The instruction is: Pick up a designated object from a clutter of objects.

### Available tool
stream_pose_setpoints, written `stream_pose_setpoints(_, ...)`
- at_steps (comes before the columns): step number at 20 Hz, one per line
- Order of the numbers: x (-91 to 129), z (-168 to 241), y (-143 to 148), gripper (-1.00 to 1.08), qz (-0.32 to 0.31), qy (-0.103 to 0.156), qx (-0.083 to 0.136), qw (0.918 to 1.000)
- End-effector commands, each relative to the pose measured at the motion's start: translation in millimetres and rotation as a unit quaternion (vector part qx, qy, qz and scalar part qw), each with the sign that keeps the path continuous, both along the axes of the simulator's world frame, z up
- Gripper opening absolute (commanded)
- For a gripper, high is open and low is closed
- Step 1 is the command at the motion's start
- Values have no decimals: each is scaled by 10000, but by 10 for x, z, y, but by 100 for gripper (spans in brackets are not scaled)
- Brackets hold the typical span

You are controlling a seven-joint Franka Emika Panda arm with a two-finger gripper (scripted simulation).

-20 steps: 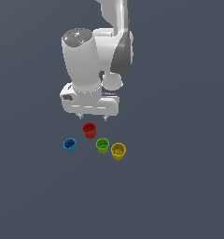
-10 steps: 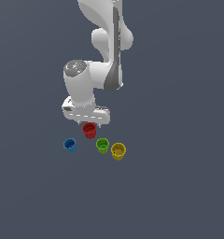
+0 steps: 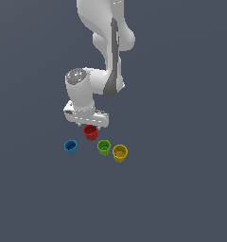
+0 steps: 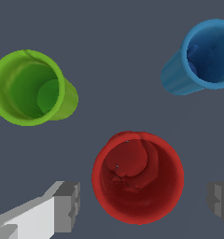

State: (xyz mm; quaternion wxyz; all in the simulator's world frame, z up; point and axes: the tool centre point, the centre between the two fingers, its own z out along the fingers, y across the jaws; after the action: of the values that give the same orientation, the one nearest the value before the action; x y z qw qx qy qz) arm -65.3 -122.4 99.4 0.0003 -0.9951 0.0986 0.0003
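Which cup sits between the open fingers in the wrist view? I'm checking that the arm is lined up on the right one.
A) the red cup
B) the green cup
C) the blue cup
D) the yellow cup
A: the red cup lies in the gap between the two fingers, while the green cup and blue cup stand apart, beyond them.

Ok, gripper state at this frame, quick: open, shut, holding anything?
Gripper: open, holding nothing. Its fingers stand on either side of the red cup with a gap visible on each side.
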Motion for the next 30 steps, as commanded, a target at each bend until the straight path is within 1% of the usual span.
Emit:
stream_pose_setpoints(1, -12, -20, -7, 100, -7, -3, -3, 10000)
stream_pose_setpoints(6, -9, -58, -4, 100, -4, 1, -1, 10000)
stream_pose_setpoints(15, -22, -426, -6, 100, -9, 0, -5, 10000)
stream_pose_setpoints(21, -20, -522, -7, 100, -9, -2, -3, 10000)
stream_pose_setpoints(22, -20, -522, -7, -100, -9, -2, -3, 10000)
stream_pose_setpoints(30, -20, -522, -7, -100, -9, -2, -3, 10000)
